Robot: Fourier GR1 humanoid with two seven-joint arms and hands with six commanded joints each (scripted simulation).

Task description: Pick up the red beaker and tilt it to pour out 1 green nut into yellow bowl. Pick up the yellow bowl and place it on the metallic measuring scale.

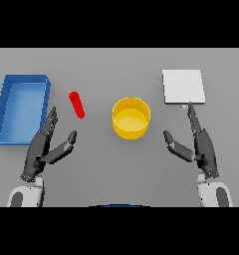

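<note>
In the head view, the red beaker [77,104] lies at upper left of centre, its long axis slanting from upper left to lower right. It sits just above and right of the left hand [44,145], whose fingers are straight and spread, holding nothing. That hand is clearly the nearer one. The right hand [199,144], lower right, is likewise open and empty. The yellow bowl [131,117] stands mid-frame, the metallic measuring scale [183,86] at upper right, and a blue tray [6,107] at far left.
</note>
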